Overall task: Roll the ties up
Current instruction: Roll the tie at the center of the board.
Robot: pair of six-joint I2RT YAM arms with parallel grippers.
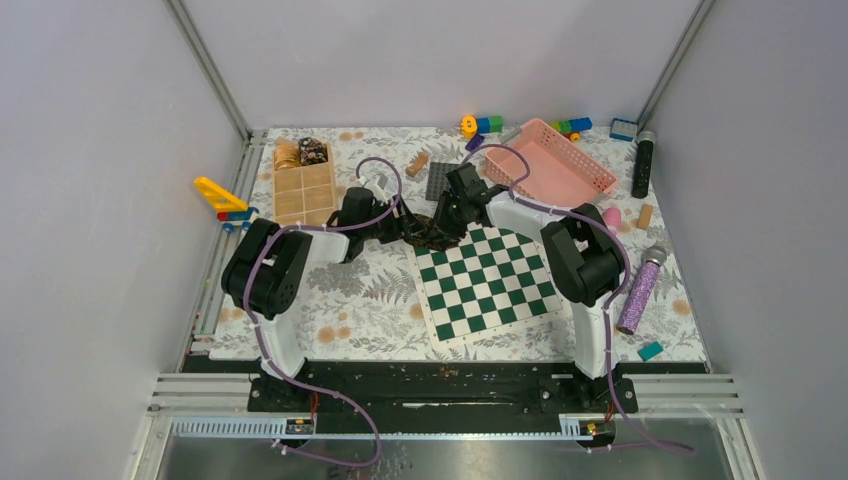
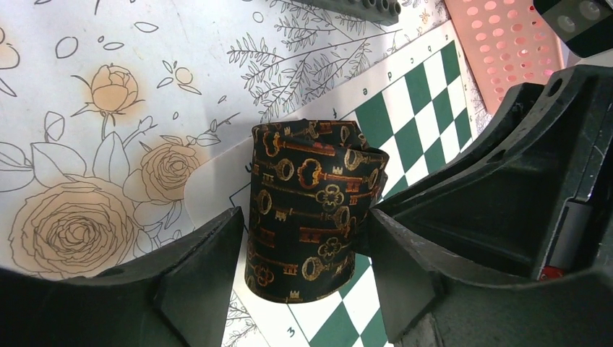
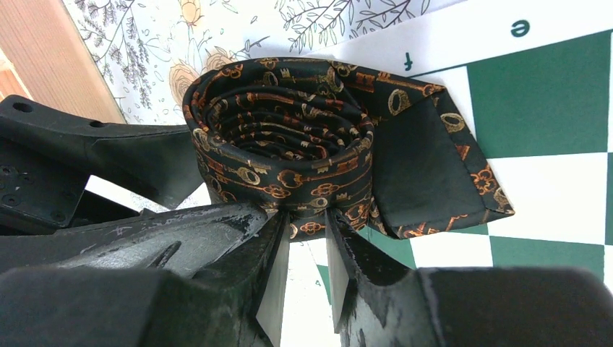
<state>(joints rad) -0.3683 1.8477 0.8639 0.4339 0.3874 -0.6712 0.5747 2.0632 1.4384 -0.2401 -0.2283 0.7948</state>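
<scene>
Tie [image 1: 428, 231] first: the dark one printed with gold and copper keys is wound into a coil, spiral face up, at the 11 o'clock corner of your chessboard mat [image 1: 490, 285]. That puts it near the middle of the table [image 1: 340, 300]. In the right wrist view its pointed tail end lies loose on the squares at the coil's 3 o'clock. Both your arms rise from their bases at 6 o'clock with elbows raised and forearms turned inward, so the wrists meet over that corner. Your left gripper [image 2: 305, 224] comes at the coil from 9 o'clock, and its two fingers stand wide apart on either side of the coil, close against it. You cannot tell from these views whether they press it. Your right gripper [image 3: 307, 224] reaches in from about 1 o'clock, its jaws nearly together and pinching the coil's outer wraps at the lower edge. By count, you have one key-print tie. You also have a golden coil [image 1: 287, 153] and a speckled coil [image 1: 313, 150] in the far compartments of the one wooden tray [image 1: 305, 195] at 10 o'clock. Both are too small to confirm as ties. There is one pink basket [image 1: 545, 165] at 1 o'clock, one black cylinder [image 1: 643, 165] at 2 o'clock and one purple glittery microphone [image 1: 640, 290] at 4 o'clock.
</scene>
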